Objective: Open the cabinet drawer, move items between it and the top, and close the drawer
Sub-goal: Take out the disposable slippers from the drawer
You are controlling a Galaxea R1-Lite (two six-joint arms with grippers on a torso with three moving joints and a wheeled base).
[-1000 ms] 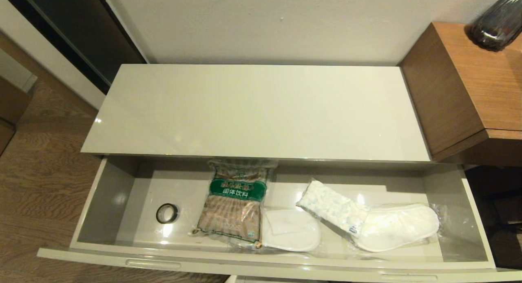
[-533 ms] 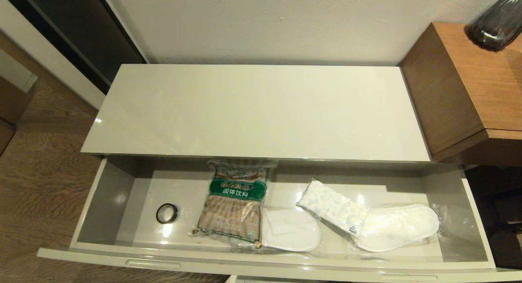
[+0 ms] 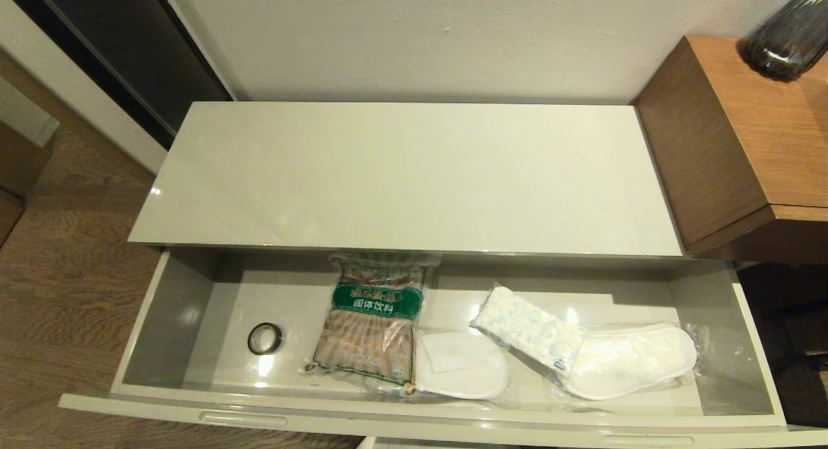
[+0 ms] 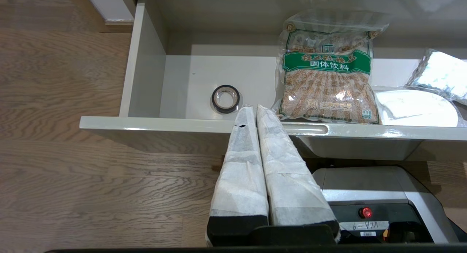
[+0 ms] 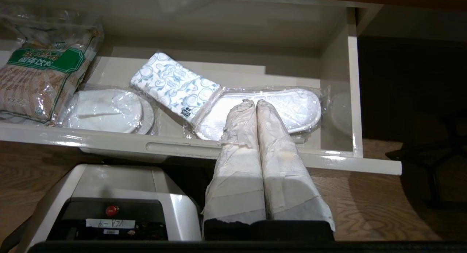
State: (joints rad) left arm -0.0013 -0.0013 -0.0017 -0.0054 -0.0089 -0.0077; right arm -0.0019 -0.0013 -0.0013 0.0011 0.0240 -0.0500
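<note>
The cabinet drawer [image 3: 139, 319] is pulled fully out beneath the bare top [image 3: 407, 177], with the tissue pack [image 3: 527, 328] laid across one of what seem to be two bagged slippers [image 3: 631, 360]. The left gripper [image 4: 251, 111] and right gripper [image 5: 251, 103] are parked before the drawer front, fingers clenched on nothing.

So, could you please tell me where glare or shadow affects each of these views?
Head view: small bright glints on the glossy top, and shadow under its front edge darkens the back of the cabinet drawer. Left wrist view: sheen on the brown packet. Right wrist view: reflections on the slippers' clear plastic.
</note>
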